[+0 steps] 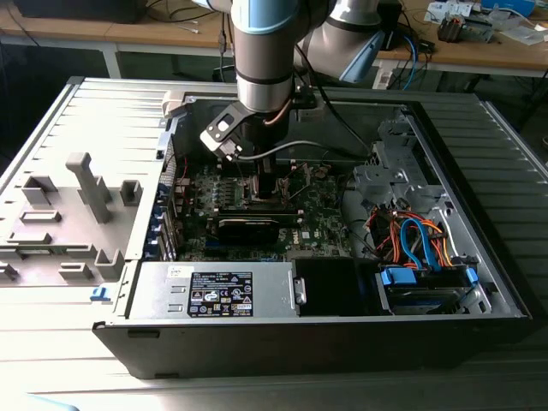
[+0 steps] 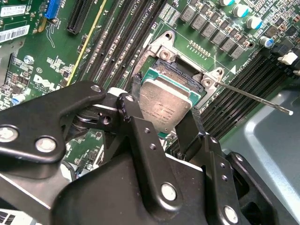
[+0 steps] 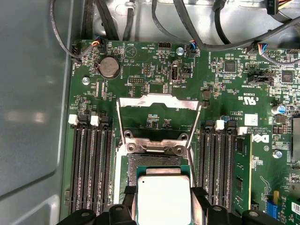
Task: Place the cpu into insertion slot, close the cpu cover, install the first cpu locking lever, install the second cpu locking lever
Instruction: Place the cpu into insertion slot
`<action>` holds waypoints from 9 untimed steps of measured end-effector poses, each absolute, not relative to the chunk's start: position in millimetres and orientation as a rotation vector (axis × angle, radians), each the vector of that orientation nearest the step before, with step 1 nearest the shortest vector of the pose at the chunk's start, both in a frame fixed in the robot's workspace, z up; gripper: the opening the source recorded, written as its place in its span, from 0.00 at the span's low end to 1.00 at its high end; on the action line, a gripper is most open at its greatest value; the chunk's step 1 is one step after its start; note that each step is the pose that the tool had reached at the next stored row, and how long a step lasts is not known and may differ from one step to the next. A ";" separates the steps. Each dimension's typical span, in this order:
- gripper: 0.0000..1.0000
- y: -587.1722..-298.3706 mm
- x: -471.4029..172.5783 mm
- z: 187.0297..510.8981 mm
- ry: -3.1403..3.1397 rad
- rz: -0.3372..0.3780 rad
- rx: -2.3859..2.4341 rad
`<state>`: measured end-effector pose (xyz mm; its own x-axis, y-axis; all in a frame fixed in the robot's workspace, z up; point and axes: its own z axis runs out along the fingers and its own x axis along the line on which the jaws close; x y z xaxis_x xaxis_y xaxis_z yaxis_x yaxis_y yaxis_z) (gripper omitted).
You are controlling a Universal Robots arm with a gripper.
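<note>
While between fingers (image 3: 200, 199), flat silver cpu (image 3: 163, 200)

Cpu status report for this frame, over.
Copy: gripper shut on cpu, pinched at its edges. Chip over insertion slot, not yet seated. The cpu cover is swung open, off the slot.

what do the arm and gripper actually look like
The arm is built of thick round grey metal segments with light blue joint covers. A grey cable loops out near its wrist. The gripper is matt black, made of jointed link plates dotted with silver screw heads.
</note>
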<state>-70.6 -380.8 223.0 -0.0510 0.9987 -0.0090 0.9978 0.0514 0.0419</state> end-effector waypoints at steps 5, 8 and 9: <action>0.55 -380.8 -70.6 221.8 2.252 0.038 2.139; 0.55 -380.8 -70.6 220.8 2.252 0.038 2.139; 0.55 -380.7 -70.6 220.1 2.252 0.038 2.139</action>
